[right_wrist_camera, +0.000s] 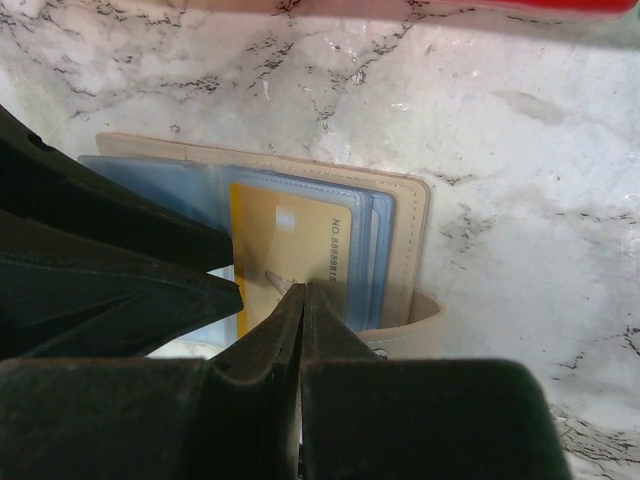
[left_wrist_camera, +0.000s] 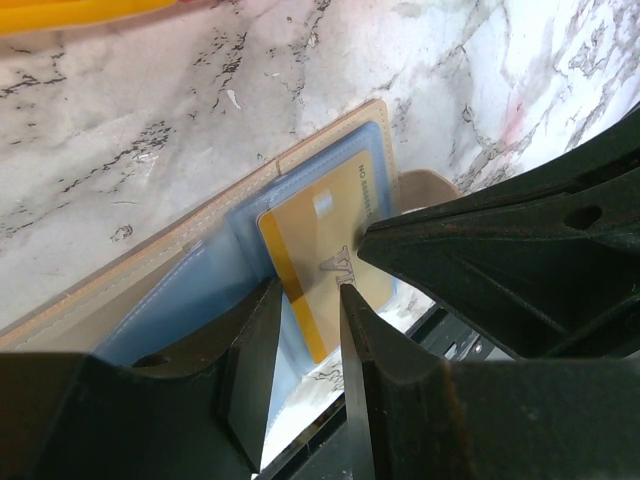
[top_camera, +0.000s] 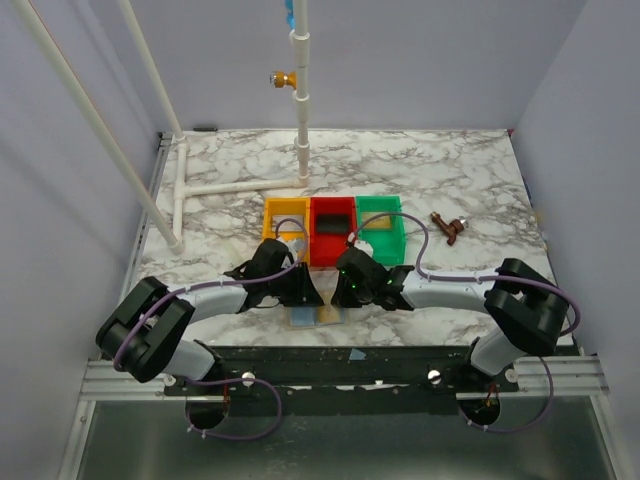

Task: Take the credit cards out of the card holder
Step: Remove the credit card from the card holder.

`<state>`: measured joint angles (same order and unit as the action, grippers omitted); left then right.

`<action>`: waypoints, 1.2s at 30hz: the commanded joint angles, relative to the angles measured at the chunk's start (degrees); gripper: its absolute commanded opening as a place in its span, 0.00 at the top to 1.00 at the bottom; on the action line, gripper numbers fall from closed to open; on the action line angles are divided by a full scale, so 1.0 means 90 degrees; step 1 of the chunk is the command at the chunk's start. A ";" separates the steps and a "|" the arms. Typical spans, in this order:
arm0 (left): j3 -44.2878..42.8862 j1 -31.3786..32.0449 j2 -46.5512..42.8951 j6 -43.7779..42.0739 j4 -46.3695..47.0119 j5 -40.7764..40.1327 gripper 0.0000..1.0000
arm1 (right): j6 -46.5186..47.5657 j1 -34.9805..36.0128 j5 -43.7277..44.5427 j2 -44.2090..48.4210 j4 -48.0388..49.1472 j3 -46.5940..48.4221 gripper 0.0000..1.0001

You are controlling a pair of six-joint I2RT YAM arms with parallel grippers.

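At the near edge of the desk (top_camera: pixel 450 170), the card holder (right_wrist_camera: pixel 405 250) lies open, a gold credit card (right_wrist_camera: pixel 290 235) in its sleeve. The left end effector (left_wrist_camera: pixel 307 290) stands open astride the card's striped end; the right end effector (right_wrist_camera: pixel 302 292) is closed, tips touching the card.

The tan bifold card holder (right_wrist_camera: pixel 410 250) is seen as a matt, leather-like material with a stitched edge; real or imitation cannot be told. Its blue-tinted clear sleeves (right_wrist_camera: pixel 380 230) are of glossy, smooth plastic film. The gold credit card (right_wrist_camera: pixel 290 235) is smooth plastic with a soft sheen. The marble-patterned tabletop (right_wrist_camera: pixel 500 130) is finished smooth and slightly glossy. The black fingers (right_wrist_camera: pixel 265 345) of the right gripper (right_wrist_camera: pixel 303 290) are matt plastic.
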<state>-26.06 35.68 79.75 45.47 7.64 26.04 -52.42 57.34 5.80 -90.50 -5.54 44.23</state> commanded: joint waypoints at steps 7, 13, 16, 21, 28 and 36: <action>0.0154 -0.0029 0.0091 -0.0120 0.0027 0.0099 0.67 | -0.0031 0.0067 0.0188 -0.0194 -0.0329 -0.0168 0.97; 0.0102 -0.0029 0.0055 -0.0098 0.0034 0.0175 0.64 | -0.0018 0.0076 0.0170 -0.0214 -0.0302 -0.0168 0.97; 0.0076 -0.0028 0.0038 0.0035 0.0184 0.0424 0.64 | -0.0021 0.0074 0.0151 -0.0237 -0.0283 -0.0158 0.97; 0.0151 -0.0096 -0.0290 0.0346 0.0411 0.0751 0.64 | -0.0017 0.0084 0.0148 -0.0228 -0.0289 -0.0157 0.97; 0.0114 -0.0268 -0.0667 0.0419 0.0319 0.0954 0.66 | -0.0017 0.0094 0.0127 -0.0268 -0.0263 -0.0149 0.97; 0.0291 -0.0306 -0.0504 0.0193 0.0156 0.0661 0.65 | -0.0066 0.0094 0.0198 -0.0211 -0.0316 -0.0226 0.97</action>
<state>-24.91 33.34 74.37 48.29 8.64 32.18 -52.93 57.69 5.82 -90.87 -4.78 44.18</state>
